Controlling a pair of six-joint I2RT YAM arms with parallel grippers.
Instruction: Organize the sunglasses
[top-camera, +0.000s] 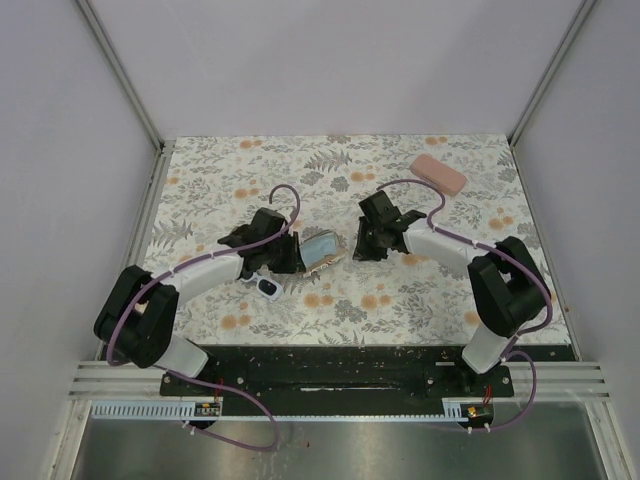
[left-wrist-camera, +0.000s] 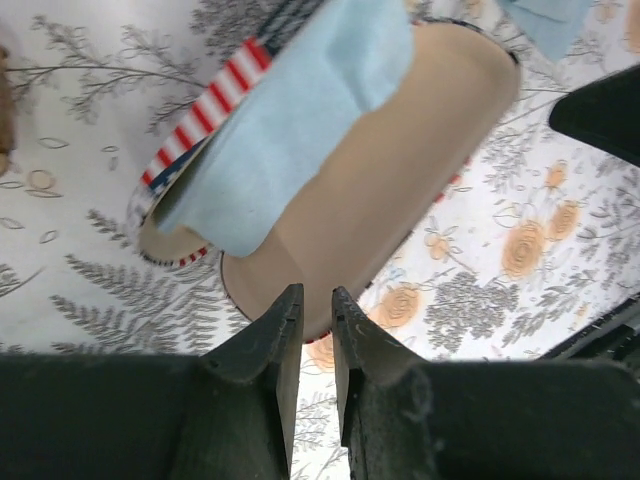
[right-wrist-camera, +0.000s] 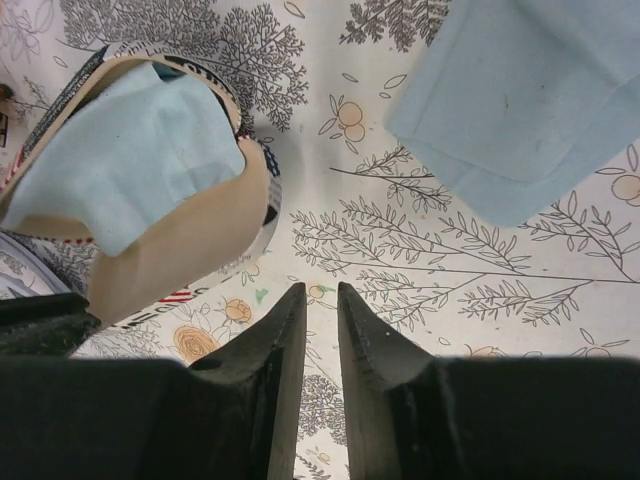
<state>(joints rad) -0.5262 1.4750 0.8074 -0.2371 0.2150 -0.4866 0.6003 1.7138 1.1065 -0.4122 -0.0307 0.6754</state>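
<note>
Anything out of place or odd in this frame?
Yes. A light blue cloth spills out of the open mouth of the stars-and-stripes pouch, a second blue cloth lies loose beside it, and the white sunglasses sit bare on the table.

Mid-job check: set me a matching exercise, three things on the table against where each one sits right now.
Things:
1. pink case
2. white sunglasses
3. pouch

Places:
A. middle of the table, with a blue cloth poking out of it
B. far right, lying alone
C. near side, just beside the left arm

Pairs: 1-B, 2-C, 3-A
</note>
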